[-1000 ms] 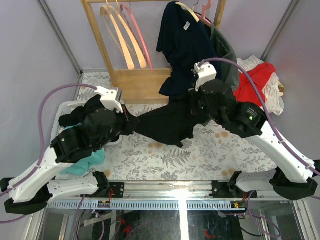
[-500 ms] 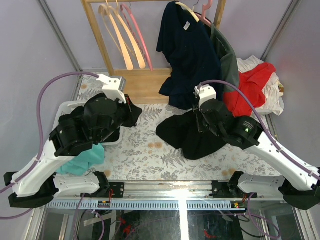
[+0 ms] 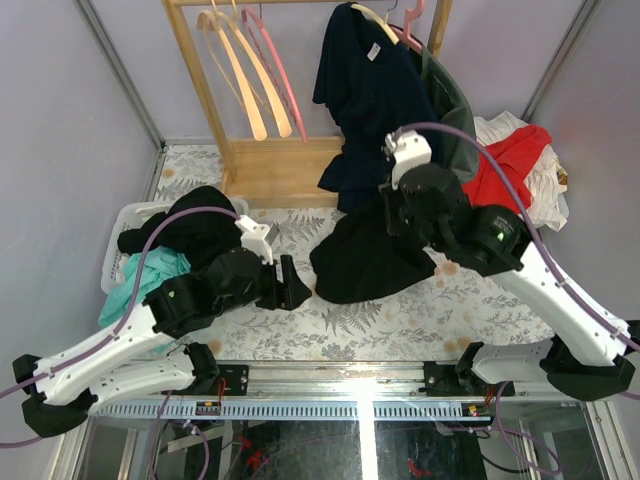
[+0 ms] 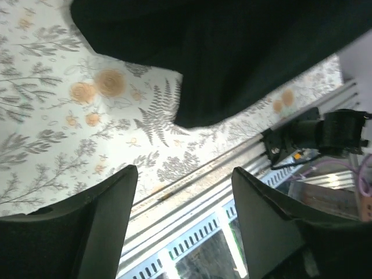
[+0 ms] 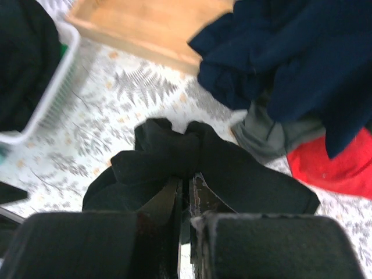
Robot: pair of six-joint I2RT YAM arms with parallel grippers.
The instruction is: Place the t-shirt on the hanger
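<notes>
Pinching t-shirt (image 3: 365, 262): right gripper (image 5: 187, 186) clamped on bunched fabric, rest hanging over table (image 3: 400, 320). Left gripper (image 4: 183, 192) apart, empty. Hanger (image 3: 280, 85) on rack (image 3: 197, 85). Navy shirt (image 3: 370, 110) neck tag (image 3: 375, 52) unreadable.

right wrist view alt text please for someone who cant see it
The right tool, shut, pinches a bunched fold of the black fabric t-shirt, which droops over the floral-print table cover. Behind are a crumpled navy t-shirt, a grey garment and a red garment; a white plastic basket sits at left.
</notes>
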